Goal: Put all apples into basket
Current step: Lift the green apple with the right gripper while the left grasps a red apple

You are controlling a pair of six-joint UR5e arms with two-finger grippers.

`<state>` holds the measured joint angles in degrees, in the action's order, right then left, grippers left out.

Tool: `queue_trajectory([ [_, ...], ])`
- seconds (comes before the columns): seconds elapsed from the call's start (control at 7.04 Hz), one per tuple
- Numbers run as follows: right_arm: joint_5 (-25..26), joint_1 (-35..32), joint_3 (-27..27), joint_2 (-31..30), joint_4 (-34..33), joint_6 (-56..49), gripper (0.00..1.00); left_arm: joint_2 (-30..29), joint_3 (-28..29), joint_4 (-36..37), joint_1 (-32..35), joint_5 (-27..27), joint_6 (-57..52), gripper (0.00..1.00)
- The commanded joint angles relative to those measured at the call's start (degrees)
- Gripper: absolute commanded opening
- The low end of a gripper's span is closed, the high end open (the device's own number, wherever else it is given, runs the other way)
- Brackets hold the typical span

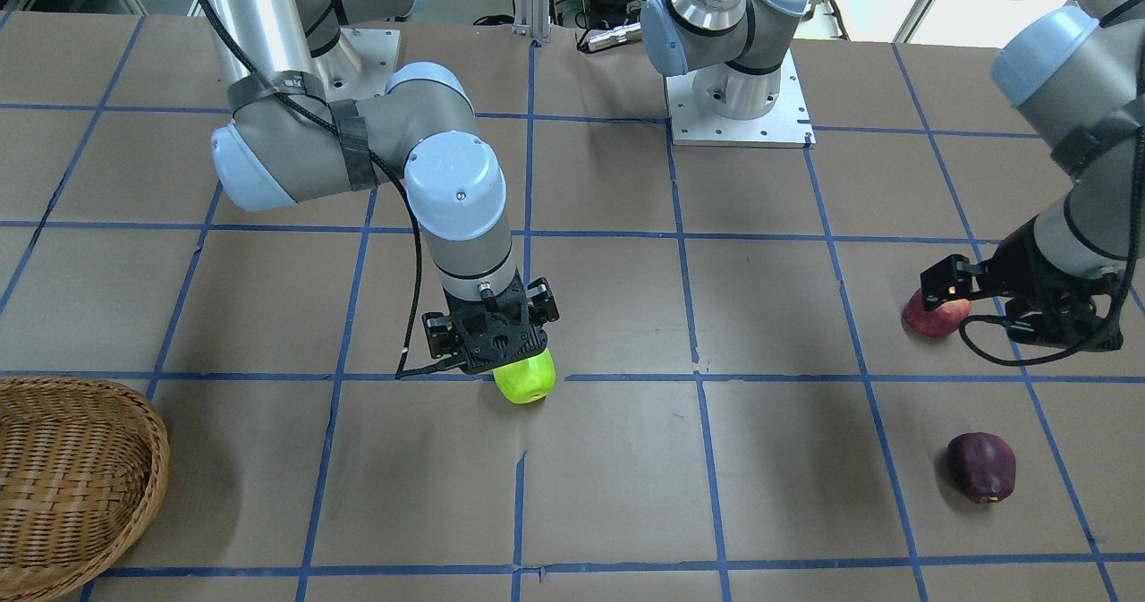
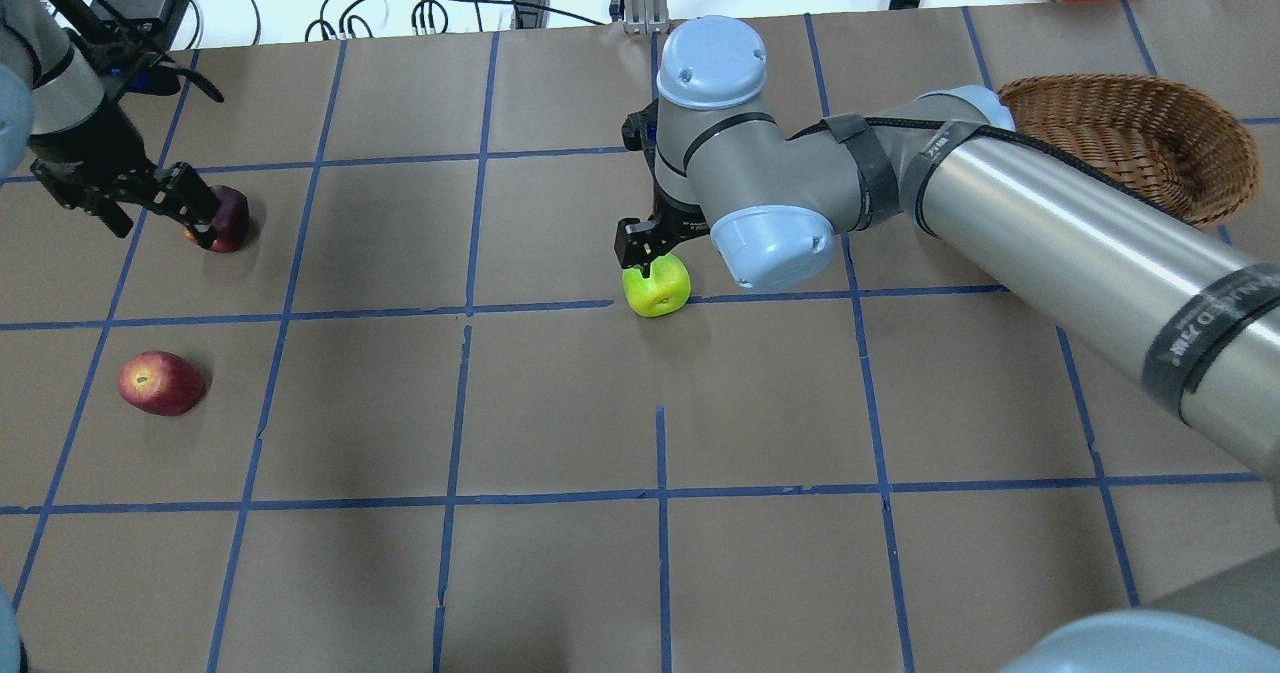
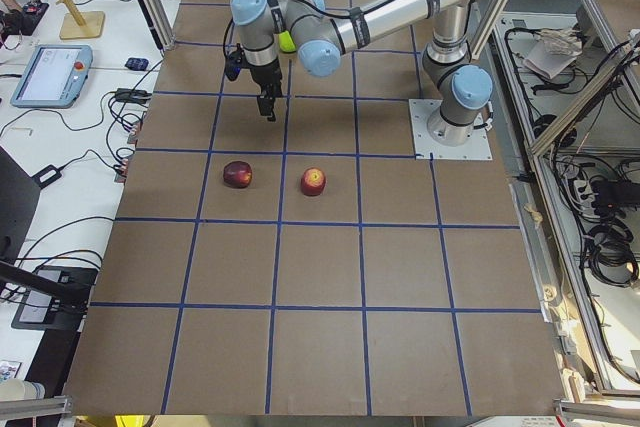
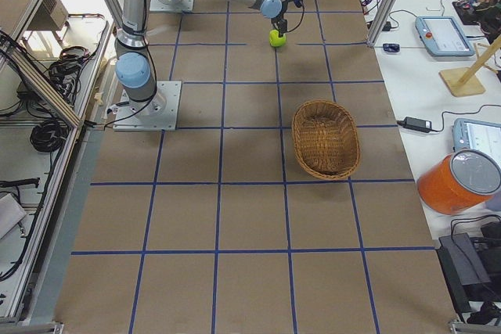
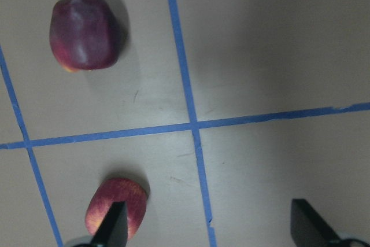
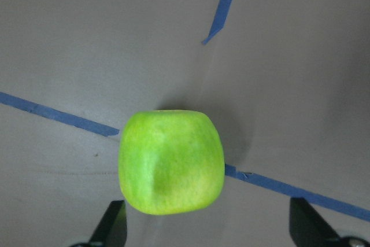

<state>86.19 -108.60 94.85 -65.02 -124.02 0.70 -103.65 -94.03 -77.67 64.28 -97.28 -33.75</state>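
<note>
The lime green apple (image 1: 526,377) lies on a blue tape line mid-table. My right gripper (image 1: 501,347) hangs just above it, open; in the right wrist view the green apple (image 6: 171,162) sits between the fingertips, nearer the left one. The red streaked apple (image 2: 160,383) and the dark maroon apple (image 2: 228,218) lie apart on the table on my left side. My left gripper (image 2: 190,211) is open and empty, raised above them; in the left wrist view the red apple (image 5: 117,207) is by one fingertip and the maroon apple (image 5: 85,33) lies farther off. The wicker basket (image 2: 1215,143) is empty.
The basket (image 1: 152,441) stands on my far right, by the table's far edge. Brown paper with a blue tape grid (image 1: 698,378) covers the table. The arm bases (image 1: 738,110) are at my side. Tablets and an orange container (image 4: 462,181) stand beyond the far edge.
</note>
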Motion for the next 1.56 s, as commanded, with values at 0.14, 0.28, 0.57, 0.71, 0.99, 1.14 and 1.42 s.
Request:
queue_trajectory([
  [0.14,-3.21,-0.12,-0.19,4.53,-3.67,0.27,1.0,-2.25,-11.21,13.37,-9.69,0.33,-10.89,1.0],
  [0.28,-5.13,-0.12,-0.02,5.51,-4.55,0.53,1.0,-3.48,-15.35,17.08,-9.78,0.59,-11.24,1.0],
  [0.57,-5.33,-0.12,0.07,7.62,-4.56,0.97,0.99,-6.46,-17.14,20.54,-9.87,0.33,-11.07,1.0],
  [0.71,-5.33,-0.03,-0.11,7.63,-4.65,1.15,0.24,-7.79,-17.5,20.63,-9.87,-0.02,-11.07,1.0],
  [0.99,-4.2,1.36,-0.98,5.27,-4.21,1.32,0.0,-7.98,-17.5,20.72,-9.87,-0.46,-11.07,0.97],
  [1.14,-1.75,3.9,-2.64,1.78,-0.9,1.24,0.0,-7.54,-17.41,20.46,-9.79,-0.72,-10.98,0.39],
  [1.42,5.37,18.52,-8.86,0.07,13.83,-1.21,0.0,-5.79,-15.93,16.36,-8.65,0.32,-7.93,0.2],
])
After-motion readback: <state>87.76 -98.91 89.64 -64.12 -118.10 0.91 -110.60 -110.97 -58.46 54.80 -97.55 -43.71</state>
